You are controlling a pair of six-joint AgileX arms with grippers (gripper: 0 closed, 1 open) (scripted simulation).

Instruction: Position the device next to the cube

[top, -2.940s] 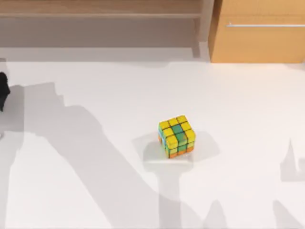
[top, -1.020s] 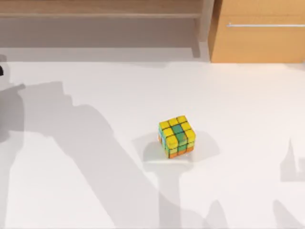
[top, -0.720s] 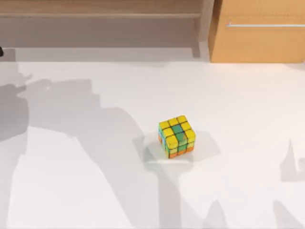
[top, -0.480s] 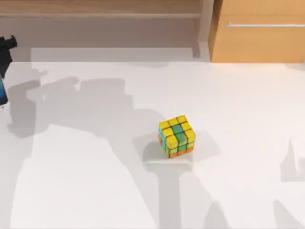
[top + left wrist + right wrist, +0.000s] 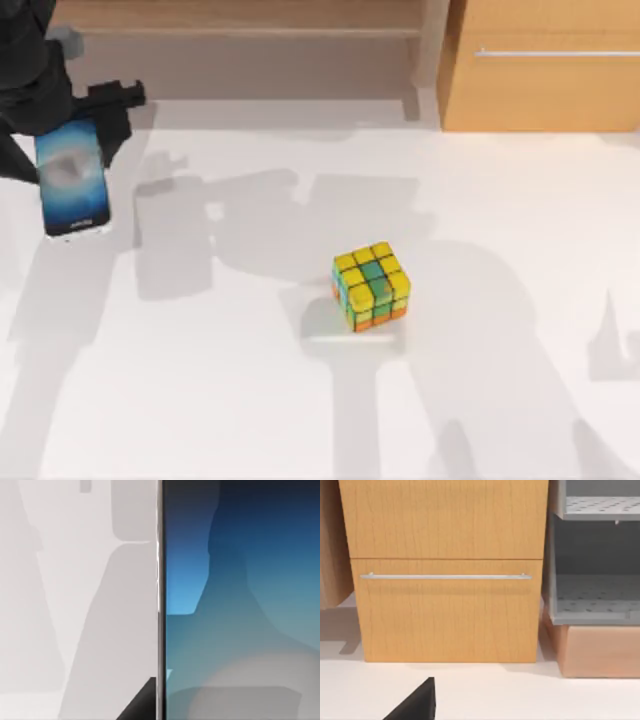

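Note:
The device, a slim phone with a blue gradient screen and a grey blotch, hangs above the table at the far left of the top view. My left gripper is shut on its far end, black fingers on either side. Its shadow falls on the table to its right. In the left wrist view the device's screen is very close, with bare table beside its pale edge. The cube, mostly yellow with green and orange tiles, sits near the table's middle, well right of the device.
A wooden cabinet with a metal drawer handle stands at the back right, and a low shelf runs along the back. The right wrist view faces the cabinet and grey shelves; a dark part of my right gripper shows there.
My left arm has come in from the left edge carrying the device, moving right and toward the back of the table. The cube has not moved.

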